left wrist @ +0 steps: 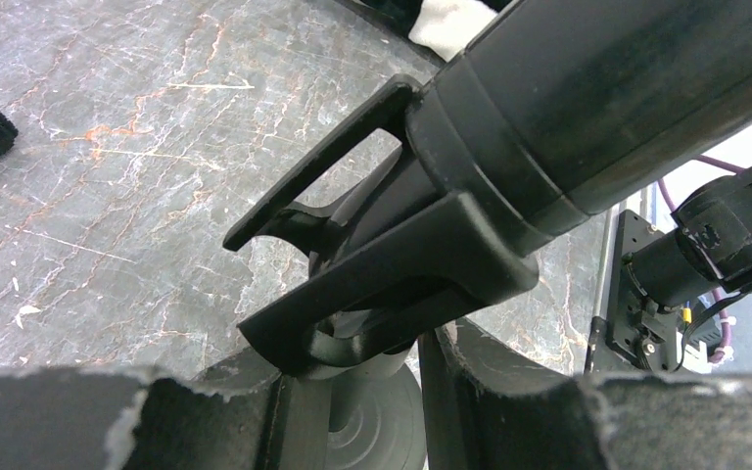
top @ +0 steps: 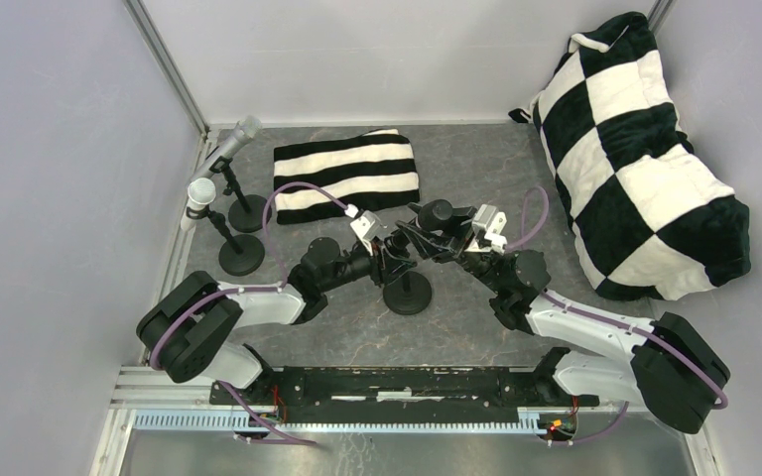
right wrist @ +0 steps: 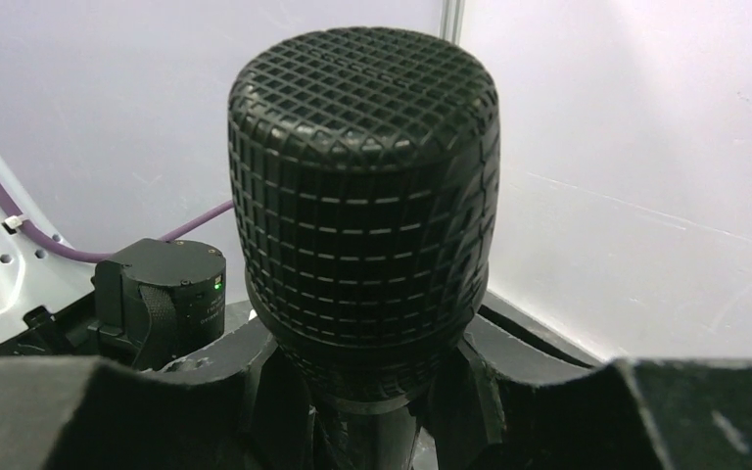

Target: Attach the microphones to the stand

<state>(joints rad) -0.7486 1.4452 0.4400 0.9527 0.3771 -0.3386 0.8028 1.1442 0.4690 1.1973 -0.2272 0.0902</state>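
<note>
The black microphone (top: 438, 213) lies tilted in the black clip (left wrist: 382, 264) of the middle stand (top: 407, 295). Its thick body (left wrist: 597, 88) fills the clip's fork. My left gripper (top: 393, 260) is shut on the stand's post (left wrist: 367, 357) just under the clip, above the round base (left wrist: 382, 426). My right gripper (top: 448, 241) is shut on the microphone's body just below its mesh head (right wrist: 362, 186). The silver-grey microphone (top: 239, 136) and the white microphone (top: 198, 197) each sit in their own stand at the far left.
A folded black-and-white striped cloth (top: 347, 175) lies behind the arms. A large checkered cushion (top: 645, 159) fills the right side. The two left stands' round bases (top: 241, 255) stand near the left wall. A metal rail (top: 387, 387) runs along the near edge.
</note>
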